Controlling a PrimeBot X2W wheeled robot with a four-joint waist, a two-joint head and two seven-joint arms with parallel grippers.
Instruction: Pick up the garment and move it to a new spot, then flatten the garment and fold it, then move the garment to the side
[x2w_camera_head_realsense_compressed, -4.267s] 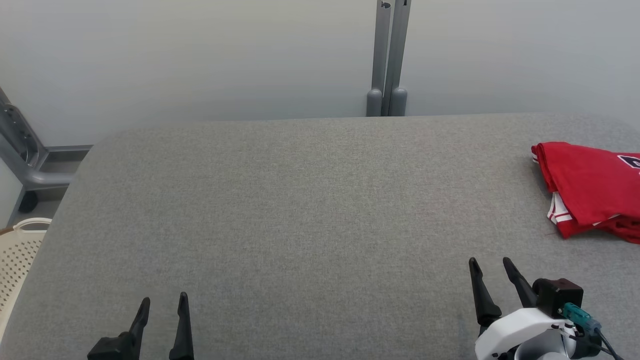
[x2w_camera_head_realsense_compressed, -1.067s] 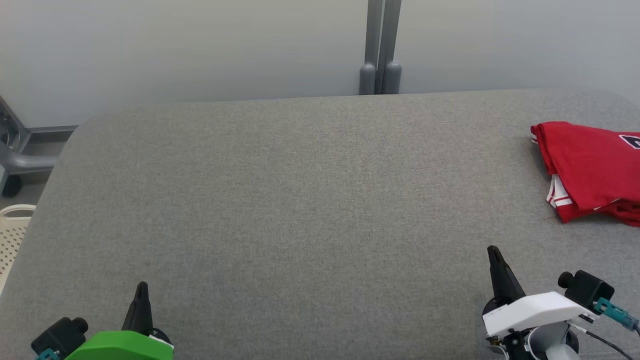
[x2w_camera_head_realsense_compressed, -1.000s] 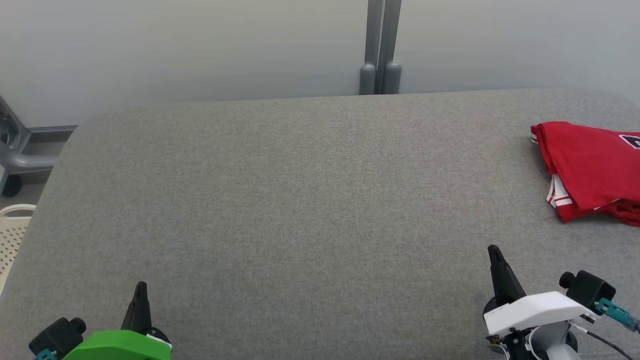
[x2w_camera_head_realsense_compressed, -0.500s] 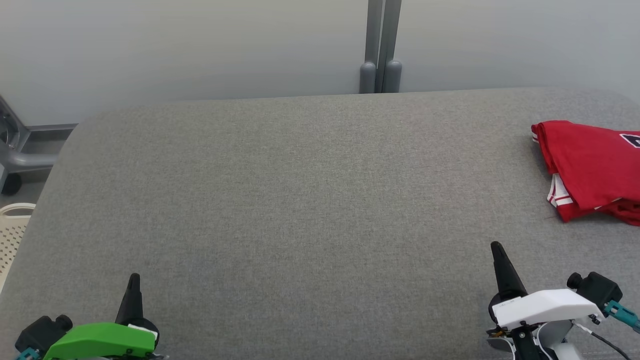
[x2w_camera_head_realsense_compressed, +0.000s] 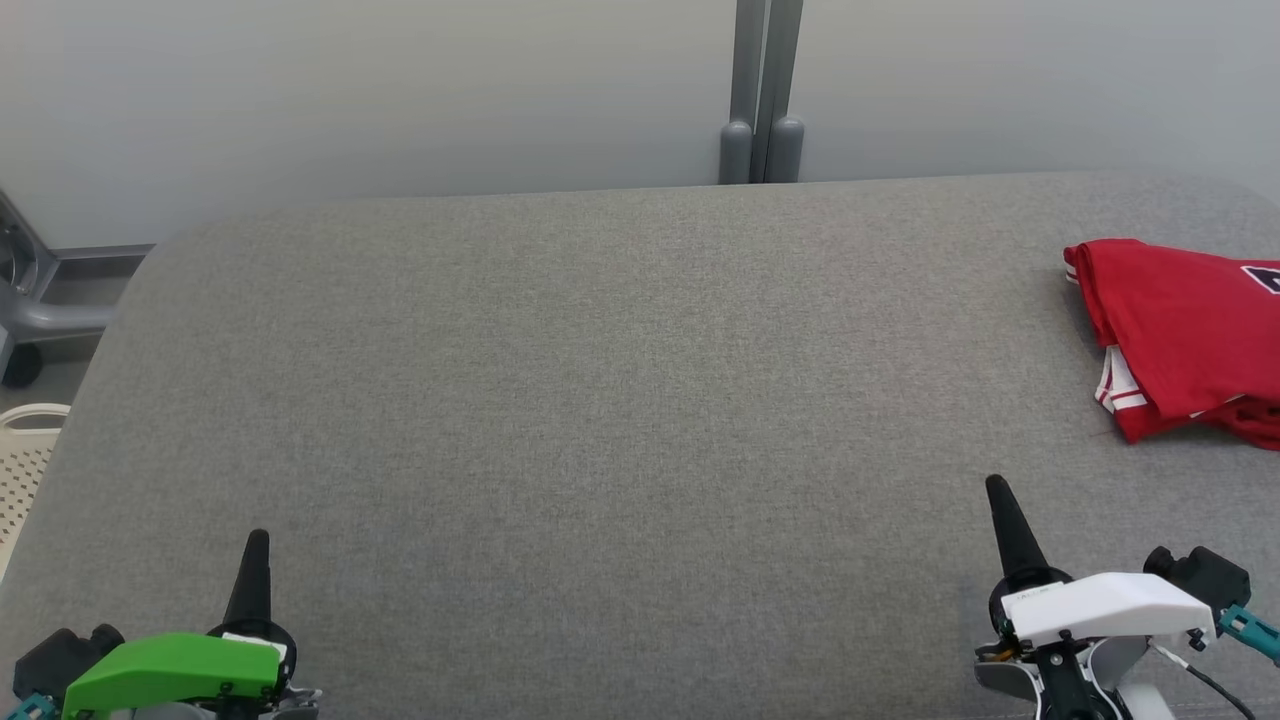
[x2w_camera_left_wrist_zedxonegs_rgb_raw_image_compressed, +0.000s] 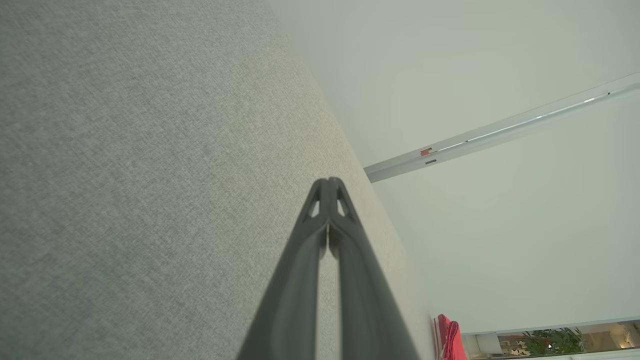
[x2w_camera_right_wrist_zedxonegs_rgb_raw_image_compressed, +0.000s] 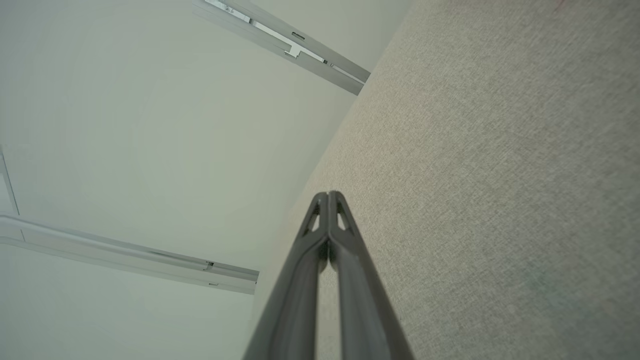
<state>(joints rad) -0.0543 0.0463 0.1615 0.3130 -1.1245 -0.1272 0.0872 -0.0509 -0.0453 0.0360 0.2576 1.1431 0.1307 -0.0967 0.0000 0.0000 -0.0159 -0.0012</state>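
**Obs.**
- Garment (x2w_camera_head_realsense_compressed: 1180, 330): red with white-striped trim and a dark mark on top near the frame edge. It lies at the far right of the grey tabletop (x2w_camera_head_realsense_compressed: 600, 400) as a compact, layered bundle. The head view's edge cuts off its right part, so the full outline is unknown. The left wrist view shows a red sliver of it far along the tabletop.
- Left pincer (x2w_camera_head_realsense_compressed: 257, 545): low at the near left, over tabletop cloth. Its fingers are pressed together with nothing between them, and the left wrist view shows the tips meeting.
- Right pincer (x2w_camera_head_realsense_compressed: 997, 490): at the near right, likewise pressed together and empty. It is well apart from the garment, which lies beyond it and to its right.
- Surroundings: a pale basket (x2w_camera_head_realsense_compressed: 25, 470) sits off the tabletop's left edge. A grey post (x2w_camera_head_realsense_compressed: 760, 100) stands against the wall behind.

**Judgement.** The bundle looks folded and sits at the side. I read the last step, moving the garment aside, as done or all but done, with both arms in a rest-like pose. One caveat: the layers at the near-left corner are uneven and white trim pokes out, so the fold is not tidy.

**Next.** Probably nothing beyond resting. If the fold needs neatening, the right pincer is the nearer one. It would have to spread first, reach forward and right, come down on the bundle's near edge and take all layers at once, or the top layer could slide off.
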